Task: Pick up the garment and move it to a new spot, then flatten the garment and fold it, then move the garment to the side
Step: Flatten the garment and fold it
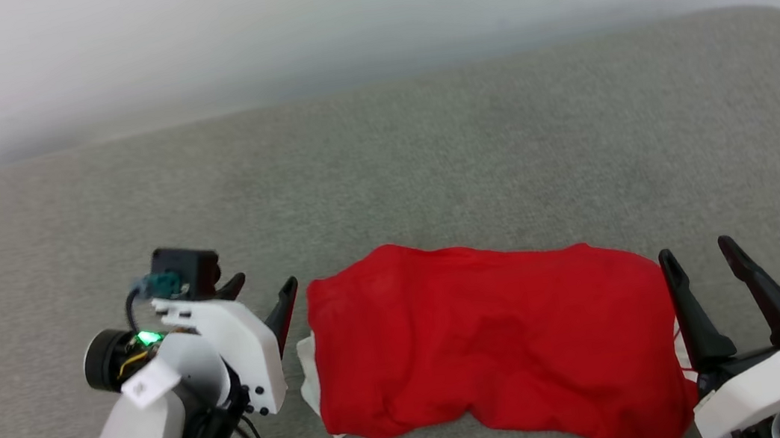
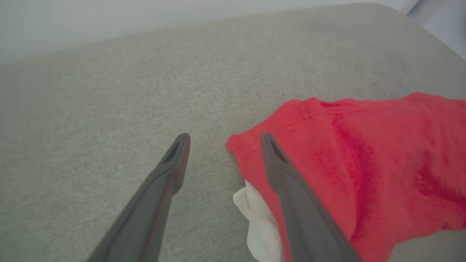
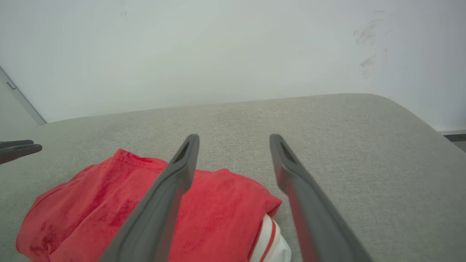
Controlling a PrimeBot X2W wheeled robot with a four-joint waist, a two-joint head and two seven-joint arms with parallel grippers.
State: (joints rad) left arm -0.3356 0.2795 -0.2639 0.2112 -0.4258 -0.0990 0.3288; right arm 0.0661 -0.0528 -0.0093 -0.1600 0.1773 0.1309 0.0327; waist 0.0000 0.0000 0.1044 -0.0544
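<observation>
Lying folded by the cushion front edge, garment likely awaits moving aside; left gripper, right gripper gape empty.

garment sleeves mostly hidden, lower corner cropped

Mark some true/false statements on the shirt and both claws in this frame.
1. The shirt lies as a folded red bundle on the grey cushion. True.
2. The left claw is clamped shut on the shirt. False: it stands open at the shirt's left end.
3. The right claw is open at the shirt's right end. True.
4. The shirt is spread flat with both sleeves laid out. False: it is folded, and just a bit of white fabric peeks out at the left end.
</observation>
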